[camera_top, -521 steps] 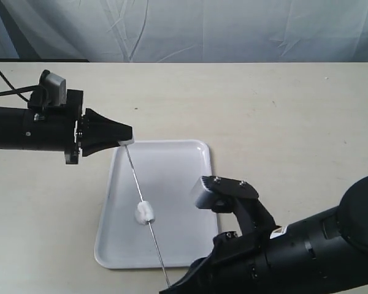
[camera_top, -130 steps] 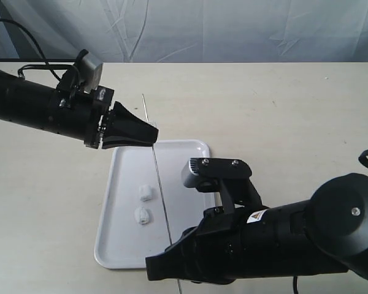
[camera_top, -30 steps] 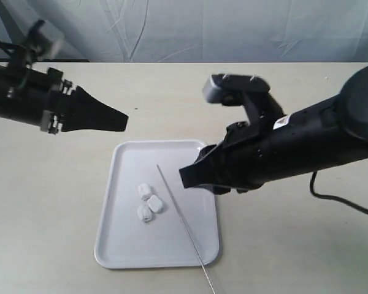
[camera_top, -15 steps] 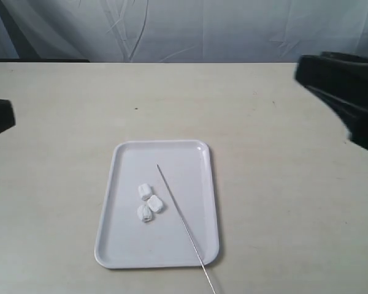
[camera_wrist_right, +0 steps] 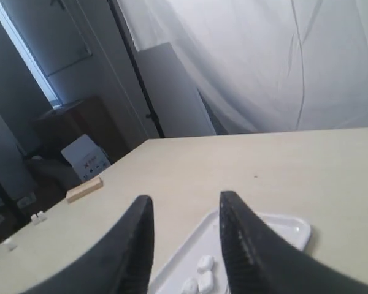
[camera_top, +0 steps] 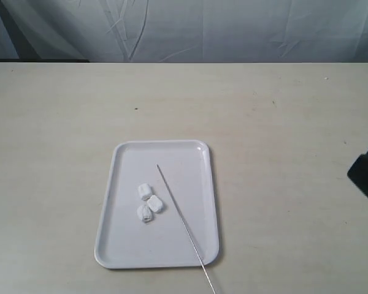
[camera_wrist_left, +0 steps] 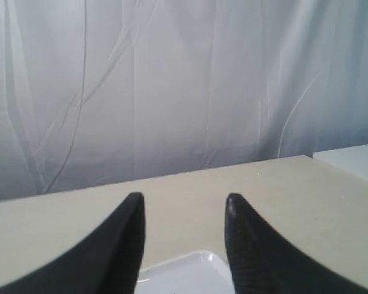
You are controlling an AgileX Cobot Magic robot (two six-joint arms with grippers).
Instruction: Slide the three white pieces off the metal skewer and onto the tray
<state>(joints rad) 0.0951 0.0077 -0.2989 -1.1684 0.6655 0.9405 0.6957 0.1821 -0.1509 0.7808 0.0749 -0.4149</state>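
Three white pieces lie loose in a cluster on the white tray, clear of the metal skewer. The skewer rests diagonally across the tray, its lower end past the near rim. In the right wrist view the pieces and tray show below my right gripper, which is open and holds nothing. In the exterior view only a dark part of the right arm shows at the right edge. My left gripper is open and empty above a tray corner, and is out of the exterior view.
The tray sits on a beige table with a grey curtain behind it. In the right wrist view, a small wooden block lies near the far table edge and dark furniture stands beyond.
The left arm has drawn back out of the exterior view and the right arm almost out of it; half a second ago they showed at its left and right edges. The skewer and the pieces have not moved since then.
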